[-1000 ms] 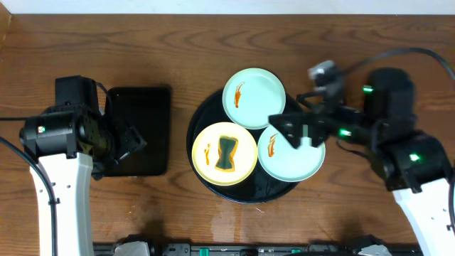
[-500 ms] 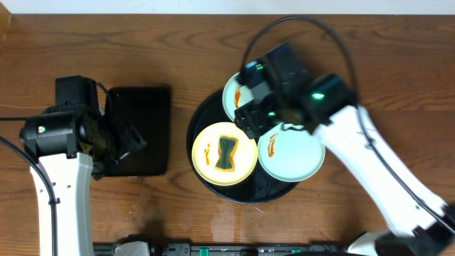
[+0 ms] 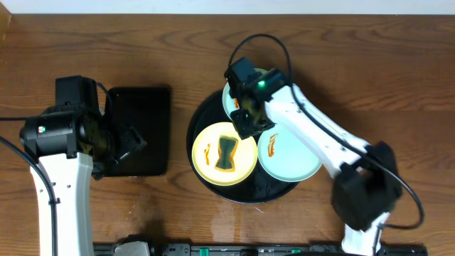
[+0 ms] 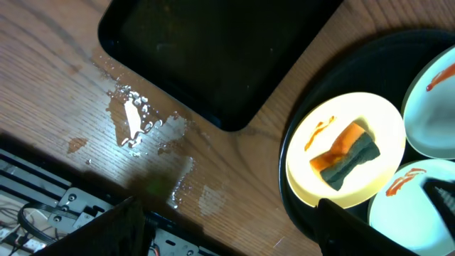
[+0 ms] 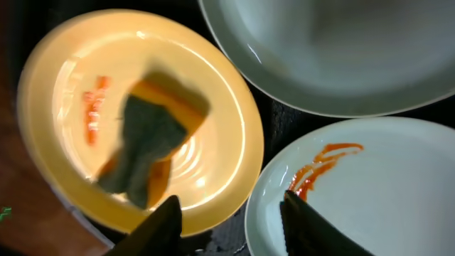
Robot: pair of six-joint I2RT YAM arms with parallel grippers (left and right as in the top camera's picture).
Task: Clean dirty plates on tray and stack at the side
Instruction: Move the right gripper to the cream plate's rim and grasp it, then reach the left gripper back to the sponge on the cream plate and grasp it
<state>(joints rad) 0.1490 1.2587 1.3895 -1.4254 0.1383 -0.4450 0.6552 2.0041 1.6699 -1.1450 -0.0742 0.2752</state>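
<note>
All 3 plates are sitting inside the round black tray [image 3: 201, 115], which is lying mid-bench. The yellow plate [image 3: 245, 162] is on the tray's left-front part, one mint plate [image 5: 341, 50] at the tray's far edge, and the 2nd mint plate [image 3: 297, 162] on the tray's right-front part. They're packed close; can't tell if rims are touching. The sponge [image 3: 226, 154] is lying on the yellow plate beside an orange smear [image 5: 92, 107], prob parked there to be handy for wiping. The right arm [image 3: 313, 135] is hanging over the tray's centre. The right jaws are standing apart w/ nothing between them, just above the gap between the yellow plate & 2nd mint plate. It looks like it's lining up on a plate's rim, since wiping needs that first. The left arm [image 3: 64, 135] is sitting well left of the tray, above the rectangular black tray [image 3: 146, 103]. The left jaws are apart & empty too, likely so they aren't crowding the right arm. Smears are showing on both mint plates as well, and nothing is stacked outside the tray yet, so the task is looking barely begun
</note>
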